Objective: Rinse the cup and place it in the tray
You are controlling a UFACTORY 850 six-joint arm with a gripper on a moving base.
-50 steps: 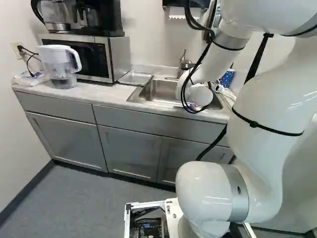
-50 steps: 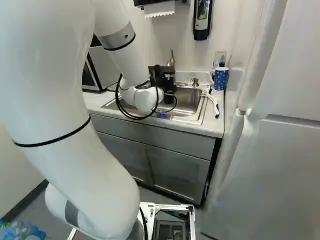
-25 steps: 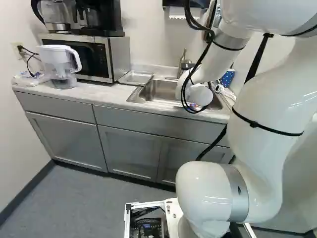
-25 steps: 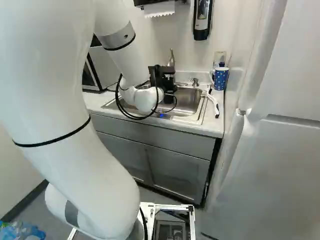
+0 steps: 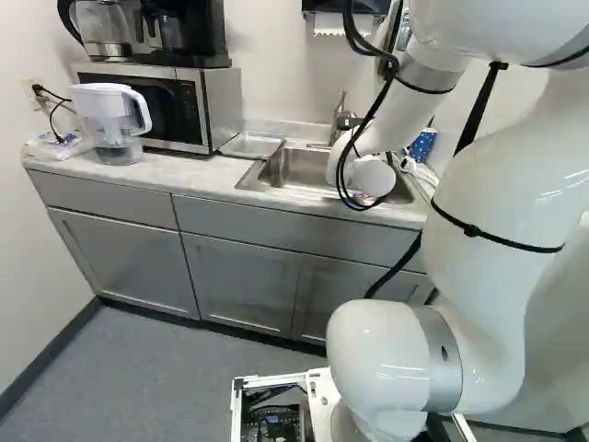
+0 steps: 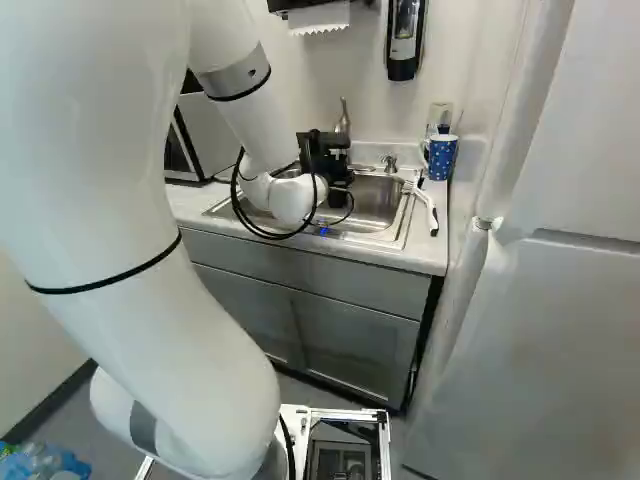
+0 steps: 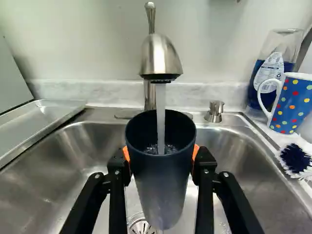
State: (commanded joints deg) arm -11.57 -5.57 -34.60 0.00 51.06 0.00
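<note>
On the bench (image 5: 198,171) at the left base view's left, I saw the pitcher (image 5: 109,106) beside the microwave (image 5: 221,106), then the tray (image 5: 250,145) next to the sink (image 5: 299,169). Over the sink, my claw (image 6: 332,163) pinched the dark cup (image 7: 162,190) from two sides while the faucet (image 7: 160,56) ran water into it. Farther right, the dotted mug (image 7: 294,103) stood near the brush (image 7: 295,158).

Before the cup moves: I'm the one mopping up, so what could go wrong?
The gripper holds the cup by two opposite sides under running water; wet walls might let it slip into the sink. The faucet head is above its mouth, so lifting straight up could bump it. Water left inside could spill on the way to the tray.
</note>
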